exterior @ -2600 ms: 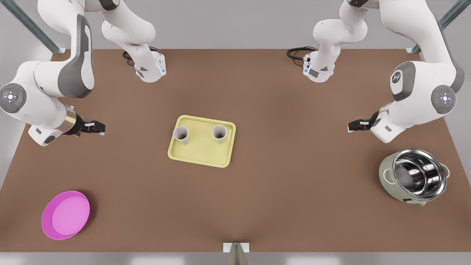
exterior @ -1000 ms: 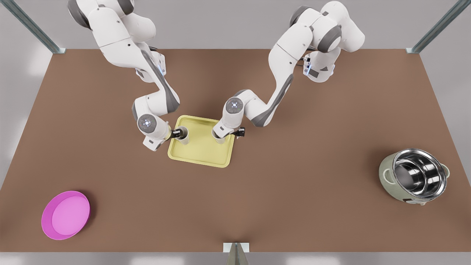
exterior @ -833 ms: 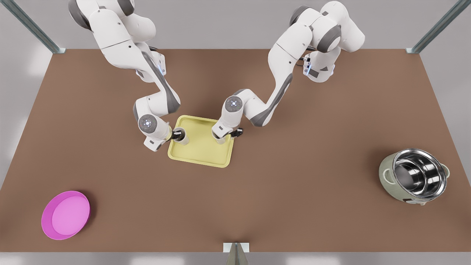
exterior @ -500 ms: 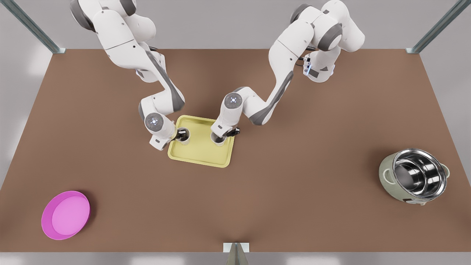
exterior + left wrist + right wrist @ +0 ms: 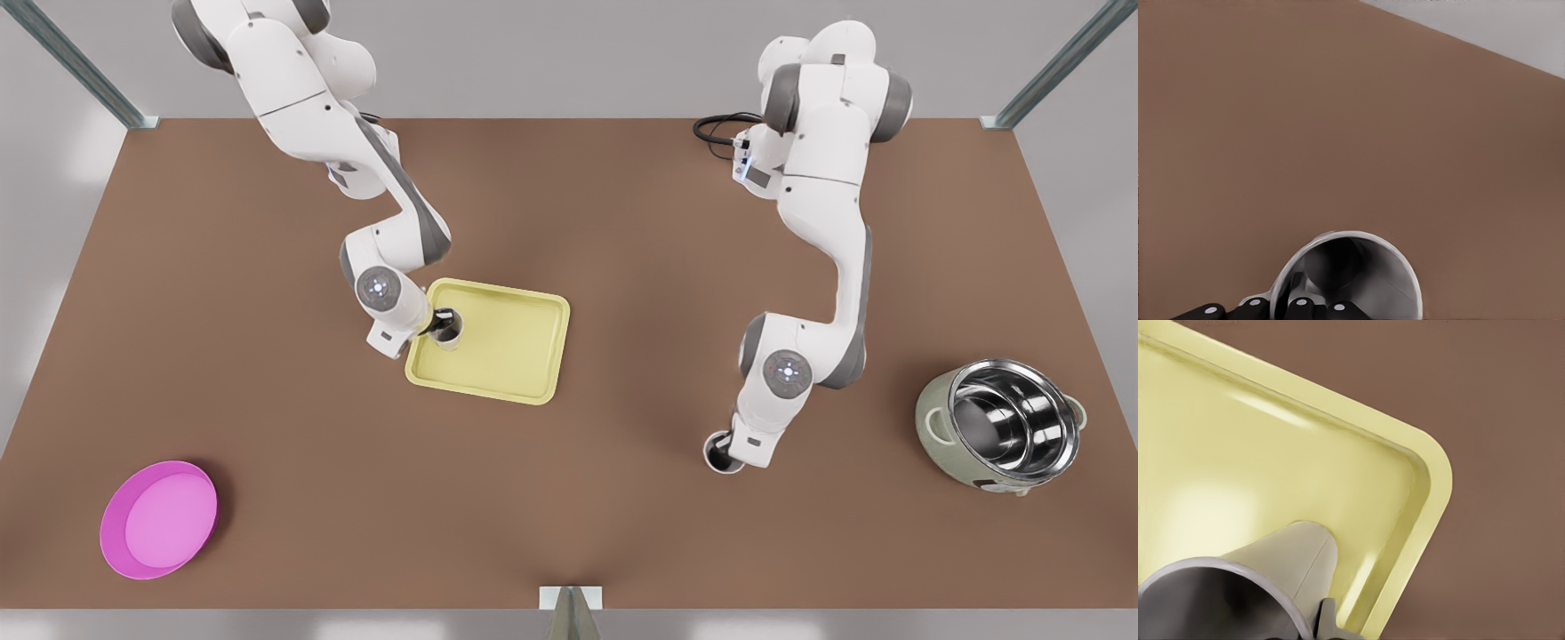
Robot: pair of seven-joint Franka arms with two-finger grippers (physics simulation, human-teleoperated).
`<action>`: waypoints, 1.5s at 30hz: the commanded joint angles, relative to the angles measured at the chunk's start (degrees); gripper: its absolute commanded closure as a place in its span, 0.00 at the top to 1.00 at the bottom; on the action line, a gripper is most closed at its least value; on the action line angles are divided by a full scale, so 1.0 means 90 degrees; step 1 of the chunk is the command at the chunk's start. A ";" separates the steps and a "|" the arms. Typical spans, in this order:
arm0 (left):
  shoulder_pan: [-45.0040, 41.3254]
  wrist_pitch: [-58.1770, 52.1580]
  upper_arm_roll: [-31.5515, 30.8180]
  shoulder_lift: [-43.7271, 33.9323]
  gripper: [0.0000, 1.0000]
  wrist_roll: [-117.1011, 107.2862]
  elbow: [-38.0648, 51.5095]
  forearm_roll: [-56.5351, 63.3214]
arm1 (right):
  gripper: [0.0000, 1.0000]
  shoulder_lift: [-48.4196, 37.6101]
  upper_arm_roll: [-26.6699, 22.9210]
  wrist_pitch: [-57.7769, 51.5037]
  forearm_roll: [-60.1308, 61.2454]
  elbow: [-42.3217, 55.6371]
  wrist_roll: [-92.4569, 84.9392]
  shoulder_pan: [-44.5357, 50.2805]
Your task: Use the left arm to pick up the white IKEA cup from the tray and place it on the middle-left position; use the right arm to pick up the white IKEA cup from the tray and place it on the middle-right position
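1. Front view, against half a second ago: the arm on the front view's right has swung off the tray point(image 5: 498, 378). Its tool, the left tool point(image 5: 725, 448), is now low over the bare desk point(image 5: 569, 507), well apart from the tray, towards the steel pot point(image 5: 1000, 427).
2. It has carried one white cup point(image 5: 712, 455) along. The left wrist view shows the left tool point(image 5: 1275, 311) closed on that cup's point(image 5: 1358, 280) rim, with brown desk point(image 5: 1338, 120) beyond. Whether the cup touches the desk I cannot tell.
3. The right tool point(image 5: 439, 322), on the front view's left, has barely shifted. It pinches the rim of the other white cup point(image 5: 452, 331), which stays on the tray near a corner.
4. The right wrist view shows a finger point(image 5: 1327, 620) against this cup point(image 5: 1245, 587), with the tray's rim point(image 5: 1435, 493) just beyond.
5. The magenta dish point(image 5: 160, 520) is unmoved.
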 commanded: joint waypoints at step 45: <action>0.0115 -0.3348 0.0017 -0.3314 1.00 0.3778 -0.0688 -0.0079 | 1.00 -0.0781 -0.0733 -0.0814 -0.0021 0.2189 -0.2516 -0.2001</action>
